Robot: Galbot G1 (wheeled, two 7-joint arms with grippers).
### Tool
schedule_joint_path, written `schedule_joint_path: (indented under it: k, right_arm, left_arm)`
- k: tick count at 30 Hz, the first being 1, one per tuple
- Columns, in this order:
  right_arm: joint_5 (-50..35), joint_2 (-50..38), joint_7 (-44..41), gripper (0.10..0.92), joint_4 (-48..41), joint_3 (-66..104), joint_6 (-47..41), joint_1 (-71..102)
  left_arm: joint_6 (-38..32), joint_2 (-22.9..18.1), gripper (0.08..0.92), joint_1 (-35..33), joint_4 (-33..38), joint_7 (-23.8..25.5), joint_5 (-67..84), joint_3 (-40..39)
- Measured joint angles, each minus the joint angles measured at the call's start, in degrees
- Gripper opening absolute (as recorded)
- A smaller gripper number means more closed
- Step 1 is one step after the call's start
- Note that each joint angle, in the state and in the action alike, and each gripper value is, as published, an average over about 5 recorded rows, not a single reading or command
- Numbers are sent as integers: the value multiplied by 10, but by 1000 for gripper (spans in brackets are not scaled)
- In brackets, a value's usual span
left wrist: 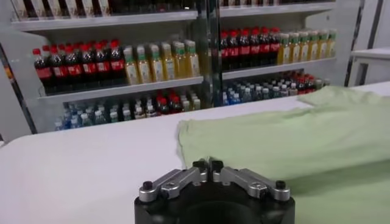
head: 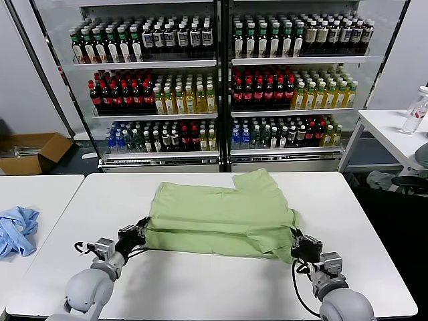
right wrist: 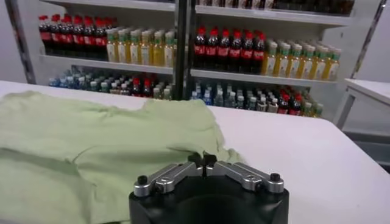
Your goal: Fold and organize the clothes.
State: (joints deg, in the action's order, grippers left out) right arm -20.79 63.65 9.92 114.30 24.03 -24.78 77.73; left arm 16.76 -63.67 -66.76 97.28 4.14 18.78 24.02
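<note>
A: Head view showed our white table point(head: 200, 281) with the green shirt point(head: 221, 217) folded mid-table.

B: We were still laying one fold; next, lay it down and release. Left gripper point(head: 137, 235) and right gripper point(head: 302, 246) flanked its near corners, fingertips together, holding the shirt's edge.

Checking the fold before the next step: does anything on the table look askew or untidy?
The green shirt is folded unevenly: a sleeve pokes out at its far edge and the near right corner sags. A crumpled blue cloth sits on the left table.
</note>
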Motion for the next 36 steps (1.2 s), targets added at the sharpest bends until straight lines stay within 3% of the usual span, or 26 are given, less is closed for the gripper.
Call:
schedule_joint_path:
  k: [6, 18, 20, 23, 36]
  right_arm:
    - [3, -5, -1, 490, 24, 17, 7, 35]
    - [10, 8, 18, 805, 39, 17, 24, 97]
    - [9, 10, 19, 798, 37, 15, 26, 100]
    - [4, 14, 19, 735, 36, 12, 31, 103]
    - [-7, 27, 20, 363, 23, 4, 38, 101]
  left_arm:
    - [-7, 7, 428, -3, 1, -5, 0, 4]
    - [54, 18, 755, -89, 95, -29, 35, 22]
    - [66, 17, 795, -95, 104, -34, 38, 23]
    - [82, 19, 771, -104, 114, -41, 39, 25]
    - [114, 20, 391, -111, 121, -54, 54, 22]
